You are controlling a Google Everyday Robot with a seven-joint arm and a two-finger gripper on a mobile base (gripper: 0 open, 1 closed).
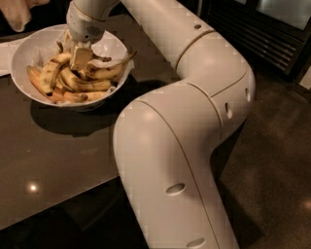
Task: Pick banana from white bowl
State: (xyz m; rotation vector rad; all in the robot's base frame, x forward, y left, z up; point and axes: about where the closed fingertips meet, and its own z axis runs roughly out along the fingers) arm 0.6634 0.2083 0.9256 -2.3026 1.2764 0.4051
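The white bowl (22, 53) stands at the back left of the dark table (53, 160). It holds several spotted yellow bananas (90, 73) on crinkled white paper. My gripper (74, 54) reaches down from the white arm (160, 29) into the middle of the bowl and sits among the bananas, touching the top ones. The wrist hides part of the pile behind it.
A flat white paper sheet (4, 54) lies left of the bowl. A person's hand (17, 12) is at the top left. My arm's large lower link (165, 160) fills the front right. A dark slatted cabinet (262, 34) stands at the back right.
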